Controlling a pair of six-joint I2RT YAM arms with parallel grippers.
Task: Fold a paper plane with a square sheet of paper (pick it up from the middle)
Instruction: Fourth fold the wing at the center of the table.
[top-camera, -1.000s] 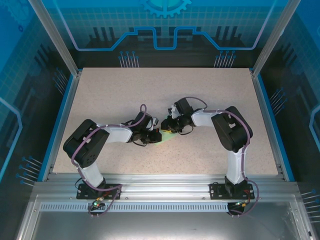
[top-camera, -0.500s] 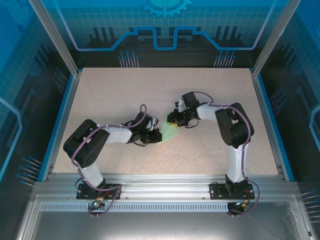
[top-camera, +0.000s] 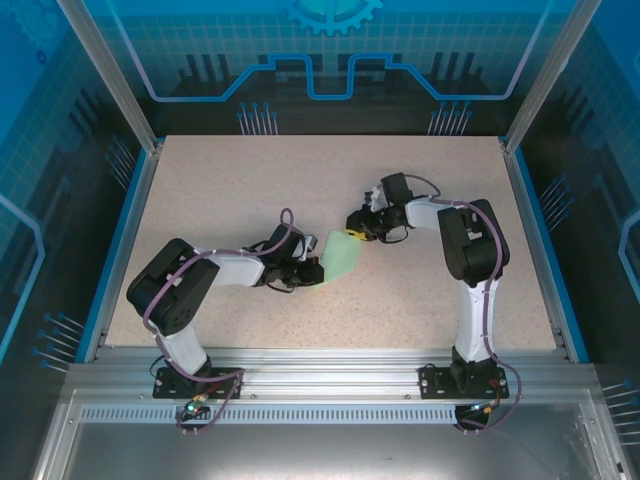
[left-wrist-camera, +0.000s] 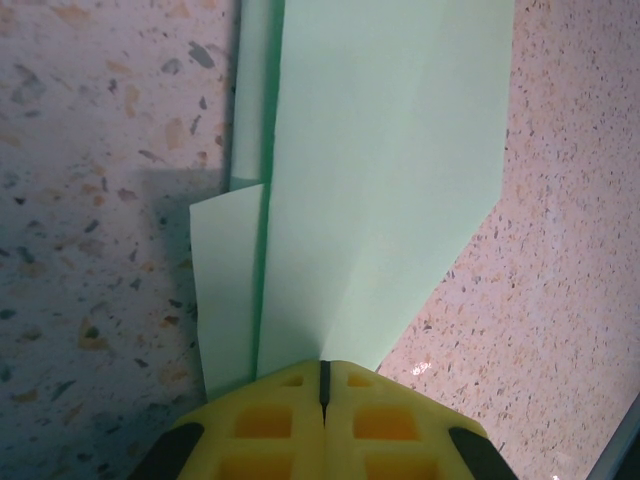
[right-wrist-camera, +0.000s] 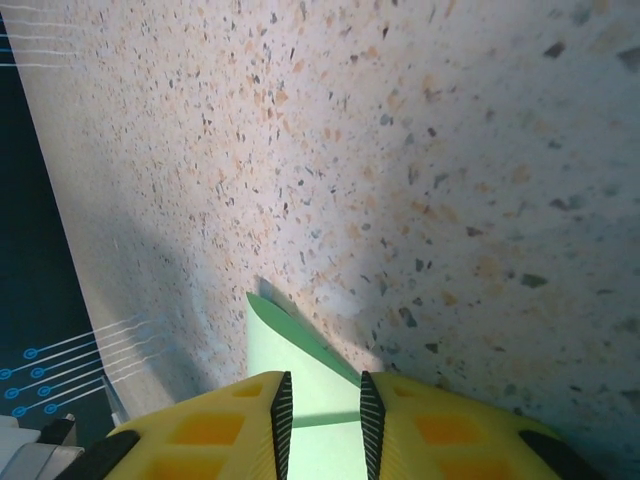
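One paper plane (left-wrist-camera: 380, 150): left gripper (left-wrist-camera: 322, 370) pinches it, right gripper (right-wrist-camera: 322, 398) slightly parted around its tip

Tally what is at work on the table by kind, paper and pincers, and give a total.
Paper: 1, the folded mint-green paper
Pincers: 2, the left pincer and the right pincer
Total: 3

The mint-green paper (left-wrist-camera: 380, 180) runs off the top edge in the left wrist view, and its near end is hidden behind the left claw (left-wrist-camera: 322, 368). The right claw (right-wrist-camera: 322, 390) covers most of it in the right wrist view. From above, whether that claw touches the paper is too small to tell.
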